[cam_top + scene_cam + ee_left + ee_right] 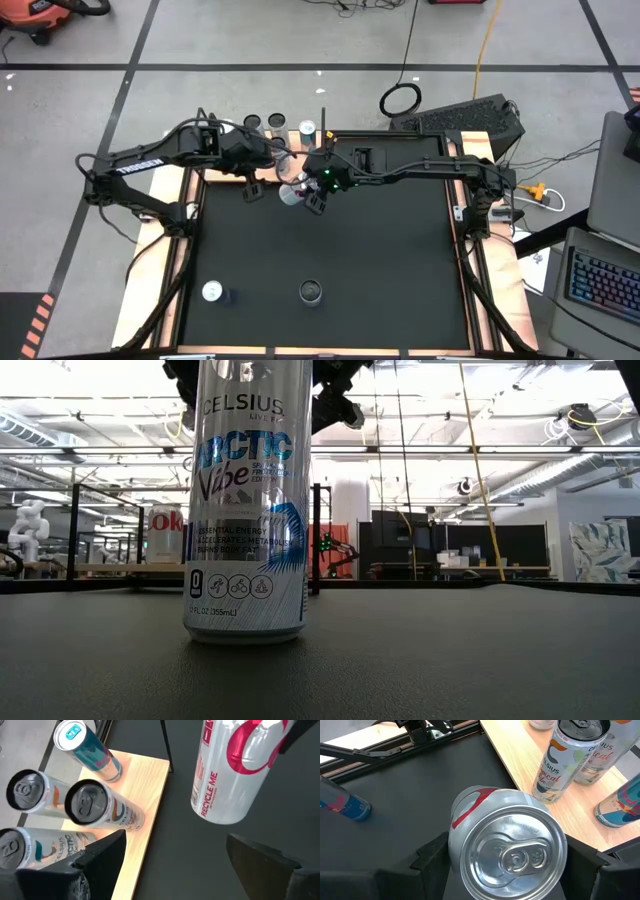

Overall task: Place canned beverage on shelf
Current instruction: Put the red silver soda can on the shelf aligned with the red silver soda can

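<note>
My right gripper (303, 195) is shut on a silver canned beverage with red markings (507, 852), just near of the shelf. The shelf (145, 785) is a light-wood board at the mat's far left, with a thin black rod (166, 742) at its corner. Several cans (95, 807) stand on it on their bases. My left gripper (175, 865) is open and empty. It hangs by the shelf's near edge, to the left of the held can (230, 770). My right gripper pinches the can's side wall (457, 845) between its two fingers, one on each side, below the top rim. The fingers slant down from above, from the table's right. The can is tilted and looks clear of the mat (215, 815).
A tall Celsius can (245, 510) stands on the black mat near the near edge; it also shows in the high view (312, 291). A blue can (212, 291) stands at the near left. Wooden strips (180, 250) edge the mat.
</note>
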You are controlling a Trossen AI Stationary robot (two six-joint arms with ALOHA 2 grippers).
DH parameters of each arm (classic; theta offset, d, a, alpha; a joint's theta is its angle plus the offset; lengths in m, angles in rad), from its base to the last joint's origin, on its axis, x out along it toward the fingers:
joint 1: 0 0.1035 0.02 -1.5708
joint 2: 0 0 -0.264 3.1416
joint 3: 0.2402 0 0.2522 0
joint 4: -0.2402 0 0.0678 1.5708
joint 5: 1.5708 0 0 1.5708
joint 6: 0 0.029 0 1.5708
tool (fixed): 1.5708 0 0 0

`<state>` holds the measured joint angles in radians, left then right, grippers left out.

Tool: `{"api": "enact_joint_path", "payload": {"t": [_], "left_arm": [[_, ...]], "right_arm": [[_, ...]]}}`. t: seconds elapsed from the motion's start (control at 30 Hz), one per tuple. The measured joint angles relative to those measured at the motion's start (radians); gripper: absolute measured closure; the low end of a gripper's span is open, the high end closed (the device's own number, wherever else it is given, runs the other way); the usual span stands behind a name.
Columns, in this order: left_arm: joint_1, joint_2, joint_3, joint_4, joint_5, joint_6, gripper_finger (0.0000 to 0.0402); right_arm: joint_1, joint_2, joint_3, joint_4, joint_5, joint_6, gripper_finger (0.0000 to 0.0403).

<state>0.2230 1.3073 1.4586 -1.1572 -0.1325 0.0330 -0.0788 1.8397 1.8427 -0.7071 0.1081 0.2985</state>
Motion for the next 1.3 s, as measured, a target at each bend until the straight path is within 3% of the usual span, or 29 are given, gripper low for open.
{"api": "enact_joint_path", "payload": {"t": [0.33, 0.5, 0.77, 1.3], "left_arm": [[0.004, 0.052, 0.0, 0.083, -0.018, 0.079, 0.0056], [0.006, 0.067, 0.0, 0.029, -0.014, 0.109, 0.0056], [0.006, 0.057, -0.003, 0.074, 0.274, 0.138, 0.0056], [0.008, 0.061, -0.004, 0.161, 0.28, 0.158, 0.0056]], "right_arm": [[0.0, 0.0, 0.0, 0.0, 0.0, -0.023, 0.0141], [0.0, 0.0, 0.0, 0.01, 0.0, -0.032, 0.0141], [0.009, 0.0, 0.0, 0.031, -0.008, -0.109, 0.0141], [0.003, 0.0, -0.001, 0.148, -0.009, -0.18, 0.0141]]}}
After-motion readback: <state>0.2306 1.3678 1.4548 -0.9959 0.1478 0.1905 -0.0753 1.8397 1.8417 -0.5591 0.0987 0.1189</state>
